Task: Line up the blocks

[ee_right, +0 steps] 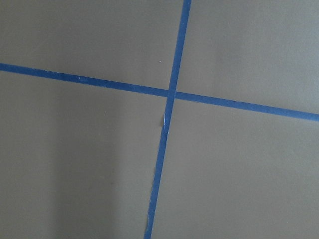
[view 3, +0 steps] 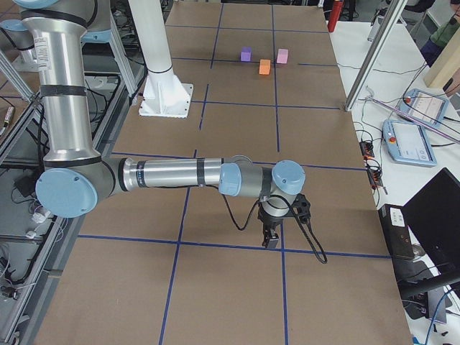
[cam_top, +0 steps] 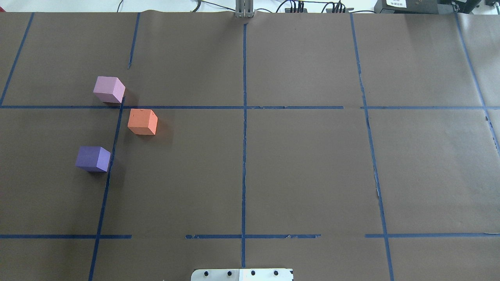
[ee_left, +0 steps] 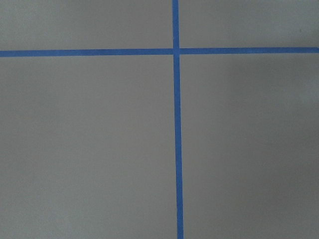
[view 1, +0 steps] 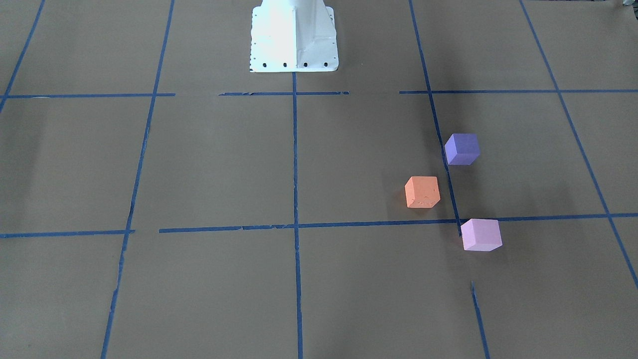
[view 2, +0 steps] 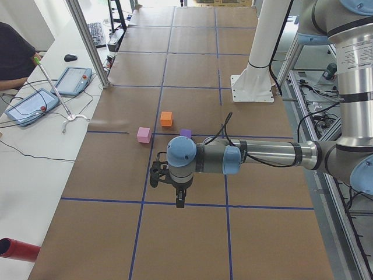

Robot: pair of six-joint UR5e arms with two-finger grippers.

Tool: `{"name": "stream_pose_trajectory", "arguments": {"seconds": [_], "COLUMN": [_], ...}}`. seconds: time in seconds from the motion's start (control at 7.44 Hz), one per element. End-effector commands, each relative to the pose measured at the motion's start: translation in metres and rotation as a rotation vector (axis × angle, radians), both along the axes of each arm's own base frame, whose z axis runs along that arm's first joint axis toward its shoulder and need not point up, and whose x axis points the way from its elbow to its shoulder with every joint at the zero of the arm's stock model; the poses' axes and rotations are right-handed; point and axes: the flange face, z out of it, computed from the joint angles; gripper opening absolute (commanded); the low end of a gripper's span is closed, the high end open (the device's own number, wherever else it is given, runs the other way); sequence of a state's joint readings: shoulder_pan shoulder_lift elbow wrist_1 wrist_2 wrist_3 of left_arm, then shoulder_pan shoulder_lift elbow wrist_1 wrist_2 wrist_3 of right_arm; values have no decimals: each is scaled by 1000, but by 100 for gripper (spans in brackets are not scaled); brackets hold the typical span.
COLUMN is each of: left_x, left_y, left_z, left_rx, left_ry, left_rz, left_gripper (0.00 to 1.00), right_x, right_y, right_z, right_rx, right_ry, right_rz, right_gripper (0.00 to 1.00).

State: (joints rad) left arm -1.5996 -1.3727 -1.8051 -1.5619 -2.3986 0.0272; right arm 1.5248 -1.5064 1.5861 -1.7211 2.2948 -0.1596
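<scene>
Three cubes sit apart on the brown table. The orange block (view 1: 422,192) (cam_top: 142,121) lies between the violet-blue block (view 1: 462,148) (cam_top: 93,159), nearer the robot, and the pink-lilac block (view 1: 481,234) (cam_top: 109,89), farther off. They form a bent row, with the orange one offset toward the table's middle. My left gripper (view 2: 179,198) shows only in the exterior left view, hovering well short of the blocks (view 2: 166,119). My right gripper (view 3: 272,241) shows only in the exterior right view, far from the blocks (view 3: 264,67). I cannot tell whether either is open. Both wrist views show only table.
Blue tape lines (cam_top: 244,117) grid the brown paper. The white robot base (view 1: 294,37) stands at the table's near-robot edge. Teach pendants (view 2: 73,80) and cables lie on the white side bench. A metal post (view 2: 87,44) stands at the table edge.
</scene>
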Motion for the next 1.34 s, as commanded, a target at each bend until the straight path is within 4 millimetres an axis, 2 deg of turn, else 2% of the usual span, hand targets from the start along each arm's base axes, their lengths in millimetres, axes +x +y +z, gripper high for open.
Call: {"name": "stream_pose_trajectory", "arguments": {"seconds": [0.0,0.94,1.21], "left_x": [-1,-3,-9], "left_y": [0,1,1], "left_z": [-1,-2,-10], "left_rx": [2,3,13], "left_ry": [-3,-1,-1], "left_rz": [-2,-14,-31], "left_gripper": [100,100,100], "right_x": [0,0,0], "right_y": [0,0,0], "right_z": [0,0,0], "right_rx": [0,0,0], "right_ry": [0,0,0], "right_rz": [0,0,0], "right_gripper": [100,100,100]}}
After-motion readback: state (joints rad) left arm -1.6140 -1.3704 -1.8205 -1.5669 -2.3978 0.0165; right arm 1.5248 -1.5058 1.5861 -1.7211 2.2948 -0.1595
